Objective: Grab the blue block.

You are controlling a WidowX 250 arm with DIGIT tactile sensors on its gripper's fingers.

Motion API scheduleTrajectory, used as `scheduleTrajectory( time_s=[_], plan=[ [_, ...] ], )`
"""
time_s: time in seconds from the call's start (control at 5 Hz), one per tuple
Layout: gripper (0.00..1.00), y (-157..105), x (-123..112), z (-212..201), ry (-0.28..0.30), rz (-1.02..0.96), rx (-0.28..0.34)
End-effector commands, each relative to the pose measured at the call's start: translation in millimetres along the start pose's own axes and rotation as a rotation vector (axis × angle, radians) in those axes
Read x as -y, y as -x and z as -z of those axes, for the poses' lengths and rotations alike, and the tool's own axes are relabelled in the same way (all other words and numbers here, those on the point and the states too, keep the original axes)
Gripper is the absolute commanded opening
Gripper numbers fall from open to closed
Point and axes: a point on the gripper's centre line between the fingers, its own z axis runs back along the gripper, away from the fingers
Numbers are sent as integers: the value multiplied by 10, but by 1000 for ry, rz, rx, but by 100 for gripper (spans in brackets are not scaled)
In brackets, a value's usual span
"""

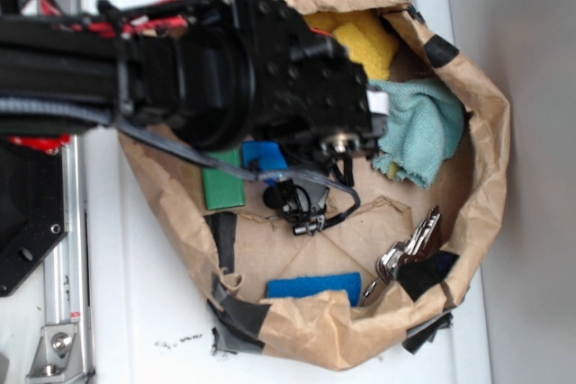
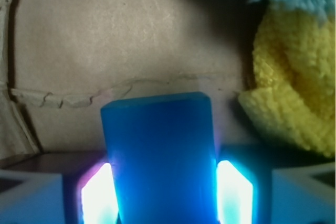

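The blue block (image 2: 157,150) is a smooth sky-blue slab standing between my fingers in the wrist view, its far end pointing at the brown paper floor. Both lit pads (image 2: 97,195) press against its long sides, so my gripper (image 2: 165,184) is shut on it. From the exterior view, a corner of the blue block (image 1: 265,155) peeks out under the black wrist, inside the paper bag. The gripper (image 1: 274,175) itself is mostly hidden by the arm there. Whether the block rests on the paper or hangs above it cannot be told.
A green block (image 1: 222,188) lies right beside the blue one. A fuzzy royal-blue slab (image 1: 313,286) sits at the bag's near wall, and metal pieces (image 1: 409,249) lie to its right. Yellow cloth (image 1: 364,42) and teal cloth (image 1: 418,128) lie inside the crumpled paper wall (image 1: 481,132).
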Motion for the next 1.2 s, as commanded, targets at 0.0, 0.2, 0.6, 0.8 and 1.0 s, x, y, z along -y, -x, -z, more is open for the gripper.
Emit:
scheduleTrajectory(
  time_s=[0.0,0.2,0.6,0.8,1.0],
  plan=[
    [0,-95,-120,-975,-15,31,194],
    [0,-54,-108,-1479,6,33,237],
    [0,151,-39,-1724,22,55,247],
    [0,137,-67,-1734,60,60,277],
    [0,101,-89,-1772,-12,52,245]
  ],
)
